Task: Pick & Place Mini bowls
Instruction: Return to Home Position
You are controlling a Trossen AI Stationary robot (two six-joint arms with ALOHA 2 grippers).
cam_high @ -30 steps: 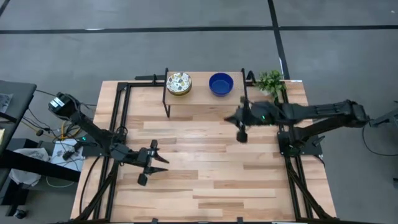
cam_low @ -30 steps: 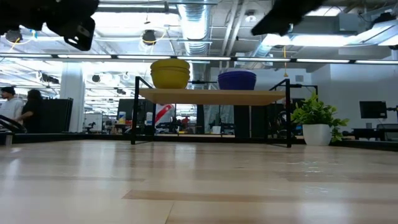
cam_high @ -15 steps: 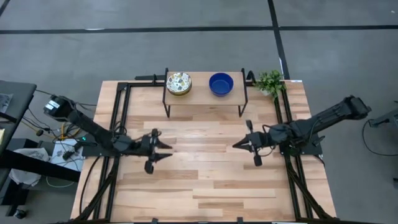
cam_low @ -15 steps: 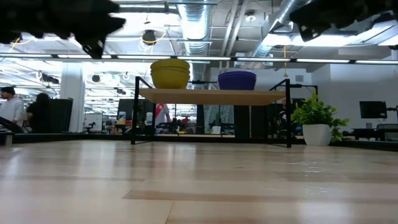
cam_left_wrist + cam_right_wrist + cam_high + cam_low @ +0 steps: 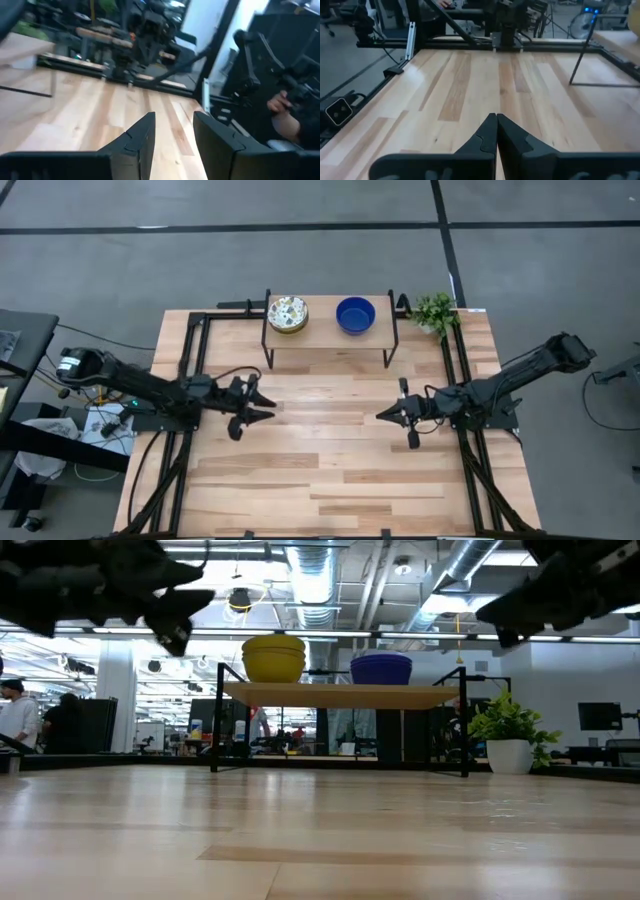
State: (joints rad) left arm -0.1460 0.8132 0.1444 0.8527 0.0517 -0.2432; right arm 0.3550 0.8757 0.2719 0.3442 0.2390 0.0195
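**Shelf (image 5: 322, 332) at the back of the bench (image 5: 330, 470), seen from above and at bench height.**

- **Bowls:** The speckled bowls (image 5: 287, 313) stand as a stack on the left part of the shelf, close to its left end. The blue bowls (image 5: 355, 315) stand as a stack on its right part. Bare shelf board separates the two stacks, and both sit inside the board's edges.
- **Under the shelf:** The board rests on thin black legs, and the low view sees straight through beneath it.
- **Plant:** A potted plant (image 5: 435, 310) stands just beyond the shelf's right end.
- **Left end effector (image 5: 262, 406):** It hangs in front of the shelf, off its left end. It is released, with a plain gap between the fingers (image 5: 142, 140), and it carries nothing.
- **Right end effector (image 5: 382, 415):** It hangs in front of the shelf's right end. It is clenched, with its fingers pressed together on nothing.
- **Open room:** The two tips point toward each other, well apart, with a wide run of planking between them and forward of the shelf.
- **Edges:** Black frame rails (image 5: 197, 345) run forward from the shelf's two ends, along the bench's sides.
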